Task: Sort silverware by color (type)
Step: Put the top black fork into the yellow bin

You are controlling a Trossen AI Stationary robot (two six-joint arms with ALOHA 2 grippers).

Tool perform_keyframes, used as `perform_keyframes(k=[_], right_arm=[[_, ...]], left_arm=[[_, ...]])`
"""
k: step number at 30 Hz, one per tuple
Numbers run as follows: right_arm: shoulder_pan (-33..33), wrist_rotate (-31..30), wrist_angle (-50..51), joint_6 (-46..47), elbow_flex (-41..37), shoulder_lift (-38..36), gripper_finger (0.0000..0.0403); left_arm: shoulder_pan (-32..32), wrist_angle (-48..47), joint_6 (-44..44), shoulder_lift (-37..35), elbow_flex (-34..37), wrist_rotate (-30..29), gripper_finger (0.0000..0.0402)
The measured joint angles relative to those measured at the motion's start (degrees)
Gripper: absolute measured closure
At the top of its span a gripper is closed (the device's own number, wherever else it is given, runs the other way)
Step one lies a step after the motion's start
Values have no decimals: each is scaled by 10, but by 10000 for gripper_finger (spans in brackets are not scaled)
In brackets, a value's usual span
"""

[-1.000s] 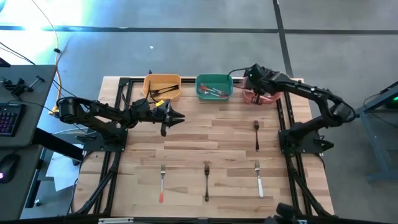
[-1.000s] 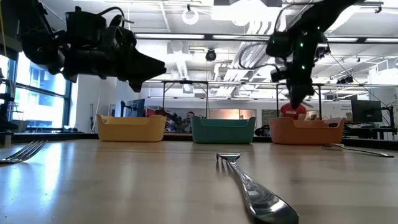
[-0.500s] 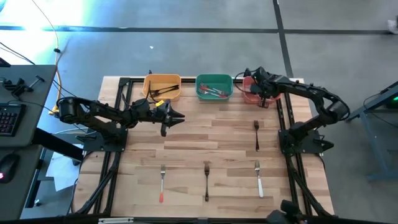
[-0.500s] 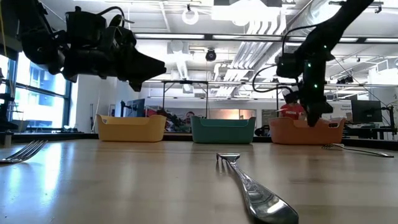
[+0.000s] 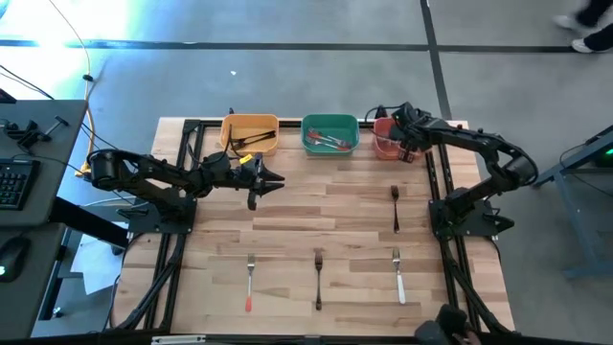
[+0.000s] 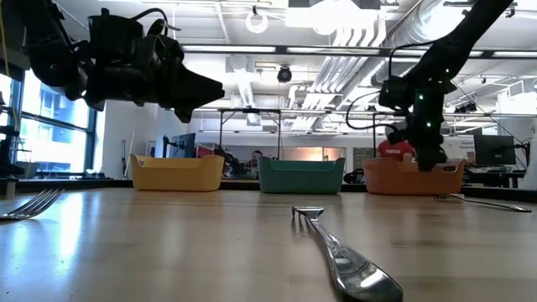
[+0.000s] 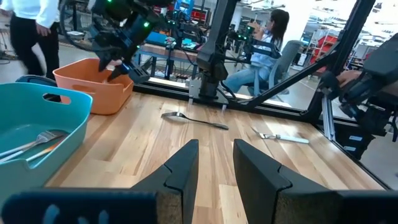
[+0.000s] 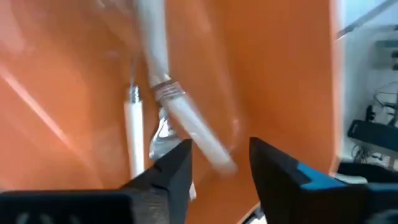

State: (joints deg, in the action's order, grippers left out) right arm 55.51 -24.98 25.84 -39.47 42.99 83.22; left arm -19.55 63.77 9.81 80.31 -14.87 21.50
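Right gripper [image 8: 214, 163]: jaws spread, nothing between them, inside the red-orange bin [image 5: 387, 138] at upper right of the high view. White-handled silverware [image 8: 165, 93] lies on the bin floor just ahead of the fingertips.

Left gripper [image 5: 273, 180]: jaws slightly apart, empty, hovering above bare wood at centre left, below the yellow bin [image 5: 250, 133].

Green bin [image 5: 330, 134] holds red-handled pieces. Loose forks: black-handled fork [image 5: 395, 208] at right; red-handled fork [image 5: 249, 282], dark fork [image 5: 318, 278] and white-handled fork [image 5: 397, 275] along the lower edge of the table [image 5: 326, 206].
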Motion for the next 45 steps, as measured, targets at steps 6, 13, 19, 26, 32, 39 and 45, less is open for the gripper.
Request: perform_keyframes(k=[6, 13, 19, 26, 32, 39, 45], right_arm=[[-21, -1, 78, 56, 60, -17, 247], [-75, 114, 124, 212, 73, -106, 367], [-194, 141, 128, 422, 38, -181, 379], [-375, 131, 151, 705, -19, -199, 370], [-502, 85, 152, 906, -75, -187, 342], [-554, 71, 180, 1081, -114, -186, 276], [-537, 41, 192, 1156, -154, -173, 259]], left_arm=[[0, -1, 0, 0, 0, -11, 312], [0, -5, -17, 0, 0, -32, 326], [0, -5, -30, 0, 0, -35, 359], [0, -5, -30, 0, 0, -35, 387], [0, -5, -30, 0, 0, -35, 392], [0, -5, -26, 0, 0, -35, 392], [0, -5, -26, 0, 0, -35, 391]])
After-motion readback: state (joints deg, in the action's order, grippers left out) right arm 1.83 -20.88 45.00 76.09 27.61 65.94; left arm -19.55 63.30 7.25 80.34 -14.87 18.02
